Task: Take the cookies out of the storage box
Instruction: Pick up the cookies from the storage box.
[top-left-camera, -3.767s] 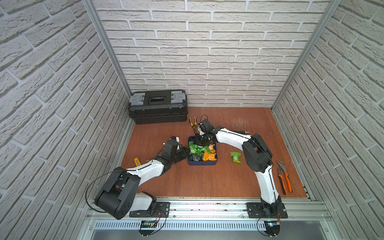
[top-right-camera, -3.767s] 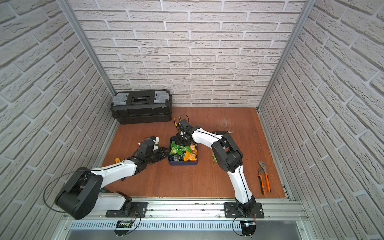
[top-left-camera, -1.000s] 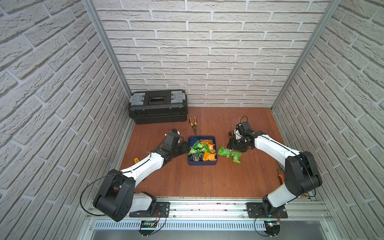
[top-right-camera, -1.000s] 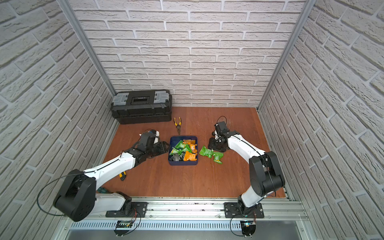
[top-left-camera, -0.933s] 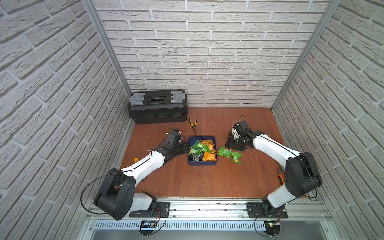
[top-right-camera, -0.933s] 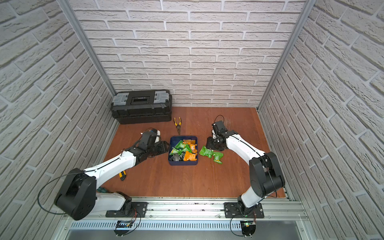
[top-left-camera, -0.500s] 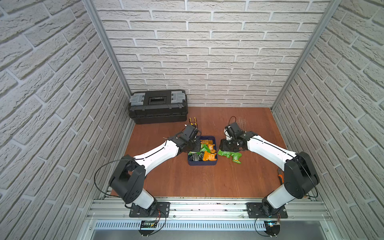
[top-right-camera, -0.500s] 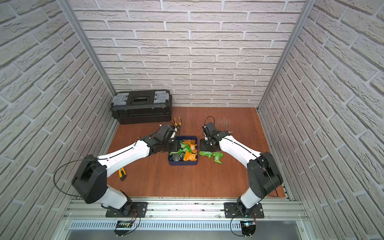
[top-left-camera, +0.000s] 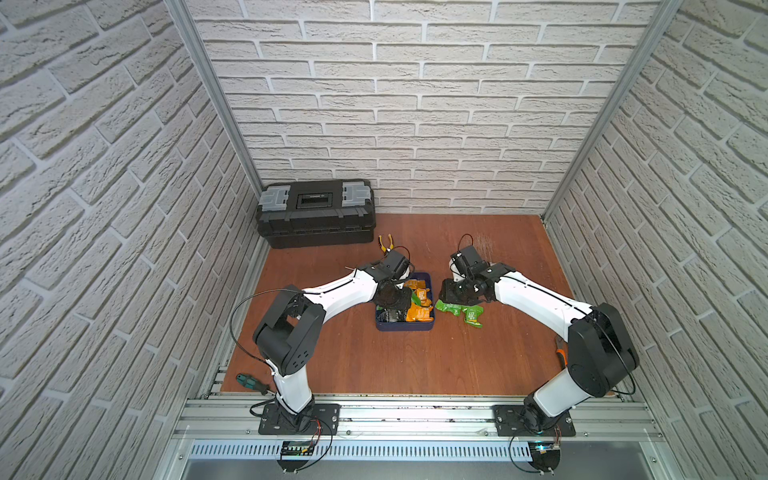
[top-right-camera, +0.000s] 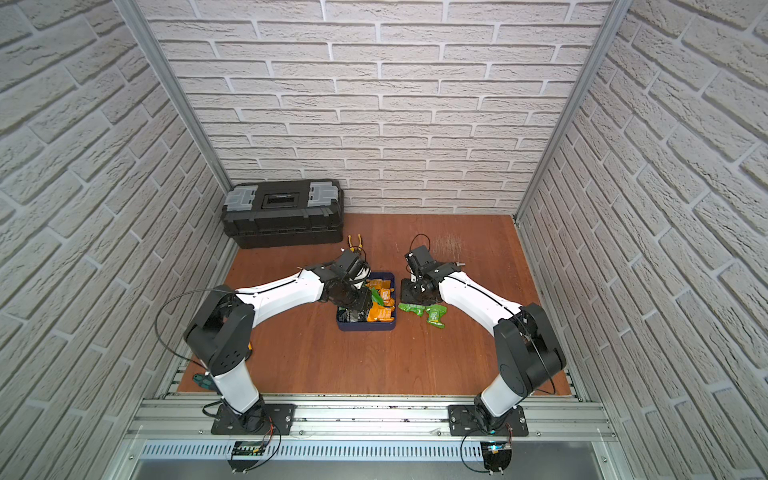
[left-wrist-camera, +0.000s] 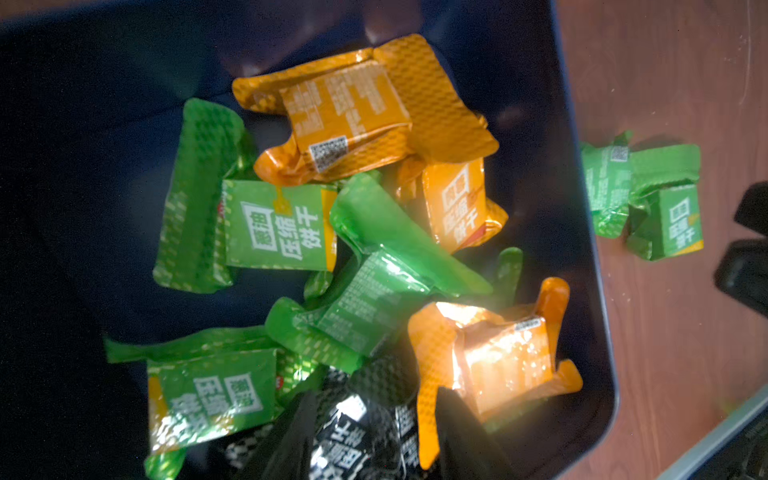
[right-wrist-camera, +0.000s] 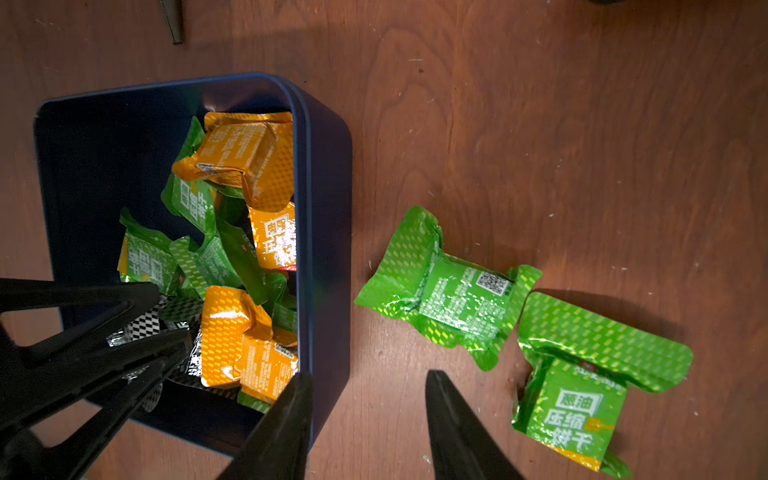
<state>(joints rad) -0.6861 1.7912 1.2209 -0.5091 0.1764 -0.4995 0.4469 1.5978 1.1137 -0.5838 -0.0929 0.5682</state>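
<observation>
Unloading midway: most cookies (right-wrist-camera: 249, 166) in storage box (right-wrist-camera: 328, 208), two green packets (right-wrist-camera: 449, 299) beside it. Left end effector (left-wrist-camera: 374, 399) straddles black packet (left-wrist-camera: 340, 449) inside, grasp unclear; right end effector (right-wrist-camera: 368, 374) released, empty. Next probably: lift clear.

Both top views are taken from high above, facing down on the whole worktop (top-left-camera: 374, 365). Each wrist view is taken close behind its fingers (right-wrist-camera: 457, 436); the storage box (right-wrist-camera: 328, 208) is shared by all.
</observation>
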